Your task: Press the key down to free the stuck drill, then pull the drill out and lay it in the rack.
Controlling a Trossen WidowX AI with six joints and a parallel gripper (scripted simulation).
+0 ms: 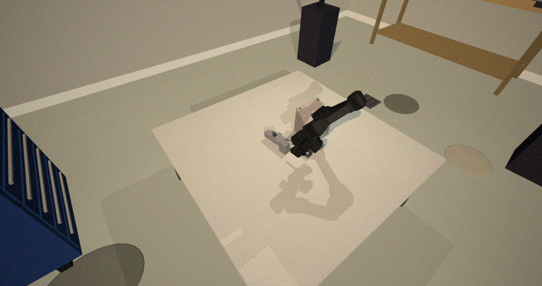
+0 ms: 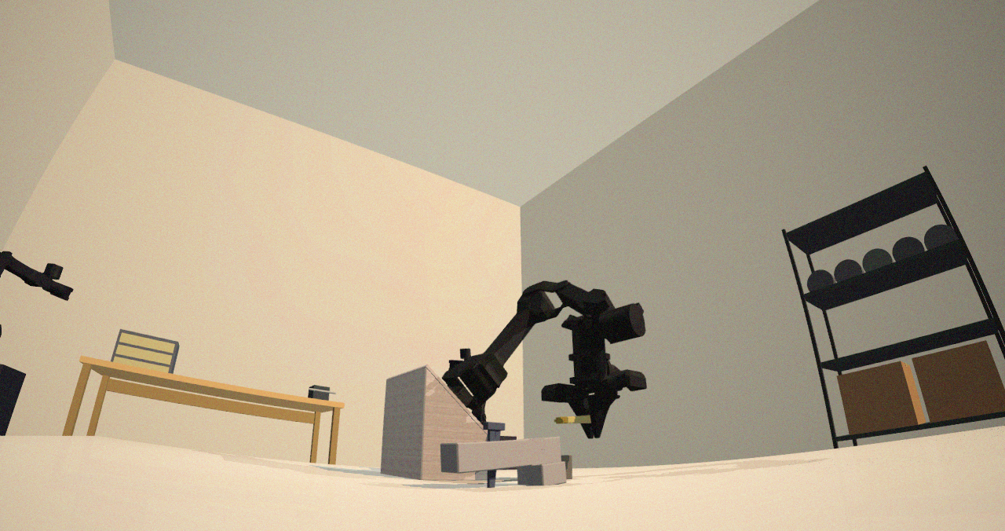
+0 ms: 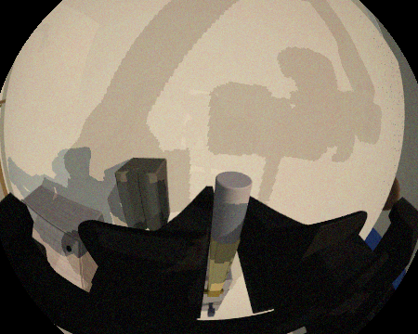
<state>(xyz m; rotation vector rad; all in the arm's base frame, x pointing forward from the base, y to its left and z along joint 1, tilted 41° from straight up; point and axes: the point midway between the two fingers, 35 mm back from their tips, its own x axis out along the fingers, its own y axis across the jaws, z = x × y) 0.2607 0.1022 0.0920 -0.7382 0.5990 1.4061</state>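
My gripper [image 1: 303,152] [image 2: 596,426] [image 3: 219,192] is shut on the drill [image 2: 570,419] [image 3: 231,187], a grey cylinder with a yellow part. It holds the drill level, a little above the table, clear of and to the right of the grey fixture block [image 1: 279,141] [image 2: 502,453] [image 3: 51,214]. The block's empty hole faces the gripper in the wrist view. The dark blue key [image 1: 273,133] [image 2: 494,430] stands in the block's top. A small dark grey block [image 2: 566,465] [image 3: 144,191] sits on the table by the fixture's near end; I cannot tell whether it is the rack.
A pale wedge-shaped block [image 1: 305,114] [image 2: 415,422] stands behind the fixture, beside the arm's base. The white table [image 1: 234,178] has edges all round. A dark pedestal [image 1: 317,32], a wooden table [image 2: 203,390] and a black shelf [image 2: 906,316] stand away on the floor.
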